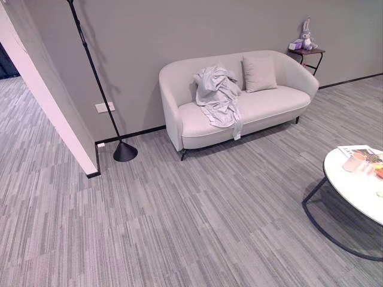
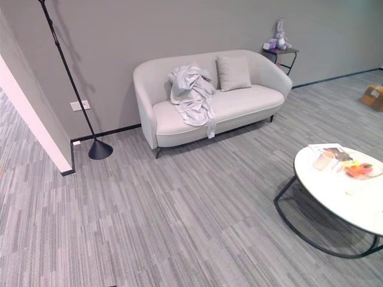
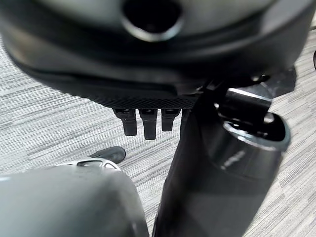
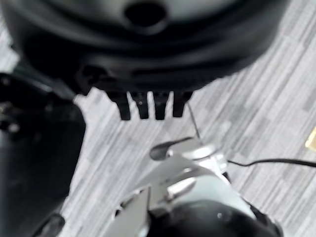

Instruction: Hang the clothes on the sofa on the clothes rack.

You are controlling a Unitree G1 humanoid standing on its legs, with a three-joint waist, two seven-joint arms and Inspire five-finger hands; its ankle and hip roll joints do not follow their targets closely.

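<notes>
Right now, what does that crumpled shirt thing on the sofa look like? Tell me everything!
The garment is pale grey, thin, slightly shiny cloth, crumpled in a loose heap. Its top is bunched against the backrest of the light sofa, toward the sofa's left end. The rest spills down across the seat cushion, and one strip hangs over the front edge. A square pillow sits beside it, not touching. Nothing is holding it.

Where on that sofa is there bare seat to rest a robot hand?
Bare seat lies right of the crumpled light-grey garment, below the grey square cushion, on the cream curved sofa. The left end is crowded: the garment drapes over backrest, seat and front edge.
</notes>
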